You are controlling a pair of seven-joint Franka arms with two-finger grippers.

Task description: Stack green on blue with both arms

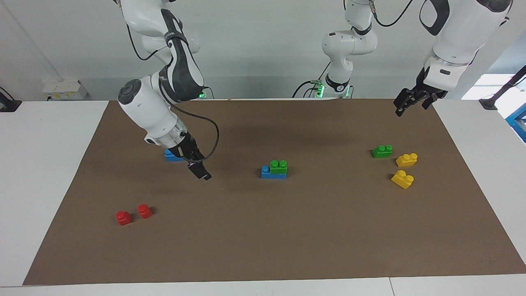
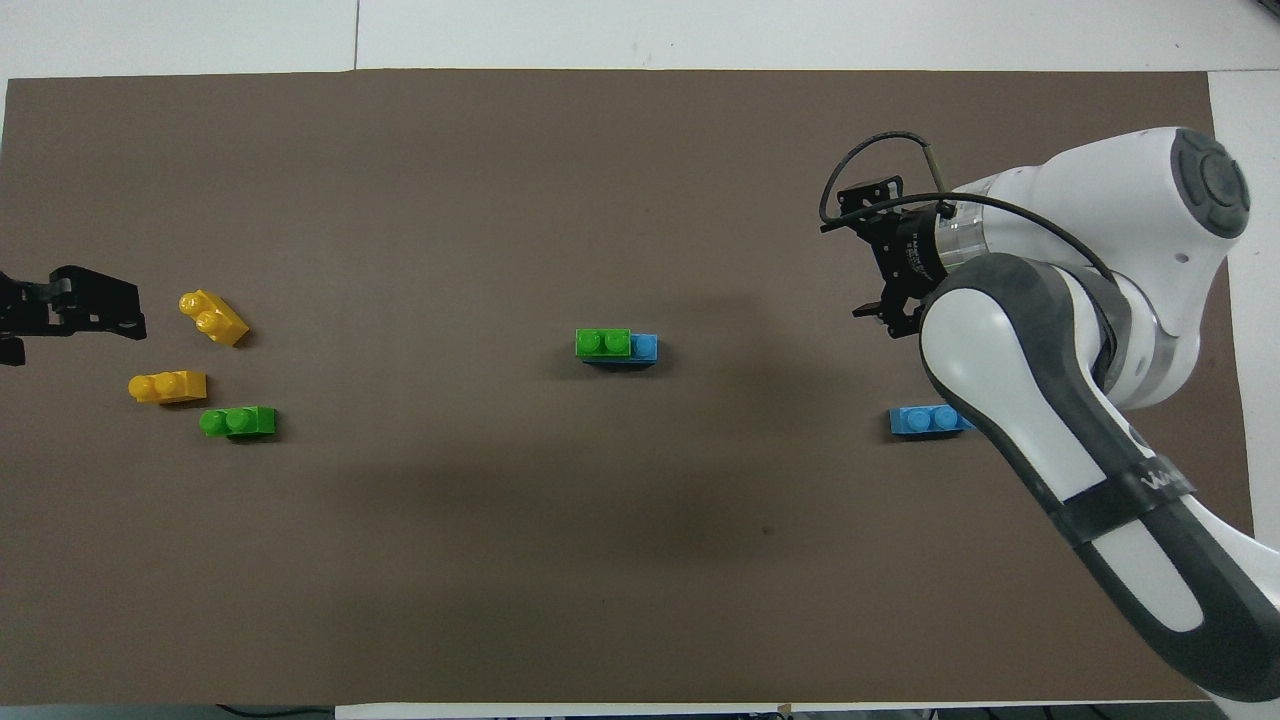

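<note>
One green brick (image 1: 278, 166) sits on a blue brick (image 1: 268, 173) at the middle of the mat, covering two of its studs; both also show in the overhead view, the green brick (image 2: 603, 343) and the blue brick (image 2: 646, 347). A second green brick (image 1: 382, 151) (image 2: 238, 421) lies on the mat toward the left arm's end. A second blue brick (image 1: 171, 155) (image 2: 928, 420) lies toward the right arm's end, partly hidden by the right arm. My right gripper (image 1: 201, 172) (image 2: 878, 255) is open and empty, well above the mat beside that blue brick. My left gripper (image 1: 411, 109) (image 2: 70, 305) is open and empty, raised over the mat's edge.
Two yellow bricks (image 1: 407, 159) (image 1: 402, 179) lie beside the loose green brick, farther from the robots; they also show in the overhead view (image 2: 168, 386) (image 2: 213, 317). Two small red bricks (image 1: 124, 217) (image 1: 144, 211) lie toward the right arm's end, hidden in the overhead view.
</note>
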